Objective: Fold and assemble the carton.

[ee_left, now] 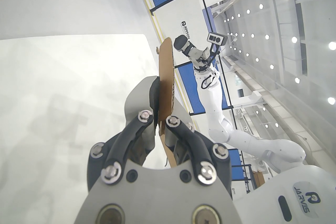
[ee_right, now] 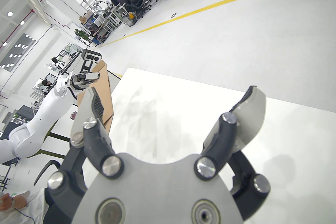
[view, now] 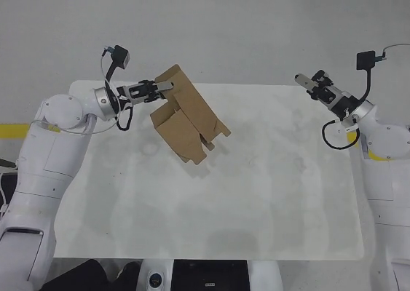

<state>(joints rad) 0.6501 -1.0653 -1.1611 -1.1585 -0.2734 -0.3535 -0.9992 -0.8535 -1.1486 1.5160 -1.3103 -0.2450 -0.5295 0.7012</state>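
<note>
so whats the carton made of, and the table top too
The carton looks like brown corrugated cardboard, matt and unprinted; its cut edge in the left wrist view shows fluting between two liners. The table top seems to be a smooth white laminate or coated board with a slight sheen, judging by the soft, blurred shadows on it. Its exact material cannot be told.

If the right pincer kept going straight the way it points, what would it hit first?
Probably nothing: the right pincer aims out past the far edge of the table, clear of the carton, though depth is unclear.
</note>
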